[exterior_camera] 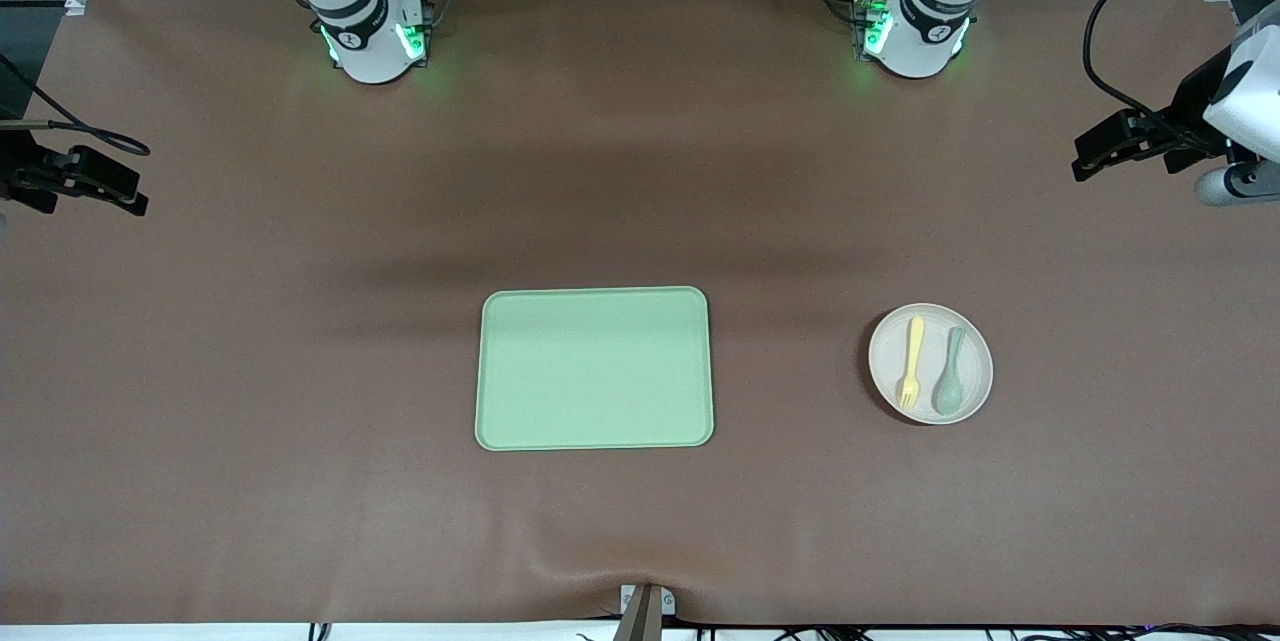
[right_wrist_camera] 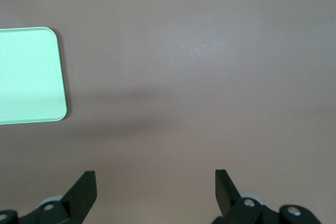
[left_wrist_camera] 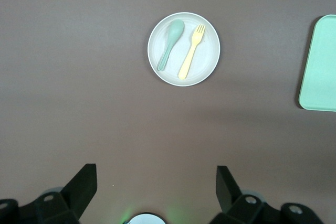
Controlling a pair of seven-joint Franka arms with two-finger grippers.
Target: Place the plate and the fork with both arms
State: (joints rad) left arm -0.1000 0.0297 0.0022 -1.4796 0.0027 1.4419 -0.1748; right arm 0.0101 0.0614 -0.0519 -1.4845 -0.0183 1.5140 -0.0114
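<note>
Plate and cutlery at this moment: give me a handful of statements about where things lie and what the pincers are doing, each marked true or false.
1. The fork lies on the plate. True.
2. The spoon lies on the green tray. False: it lies on the plate beside the fork; the tray holds nothing.
3. The plate sits toward the left arm's end of the table from the tray. True.
4. The left pincer is shut on the fork. False: its fingers stand wide apart, up over bare table, holding nothing.
5. The right pincer is open. True.
6. The plate stands on the tray. False: it rests on the brown table, apart from the tray.
</note>
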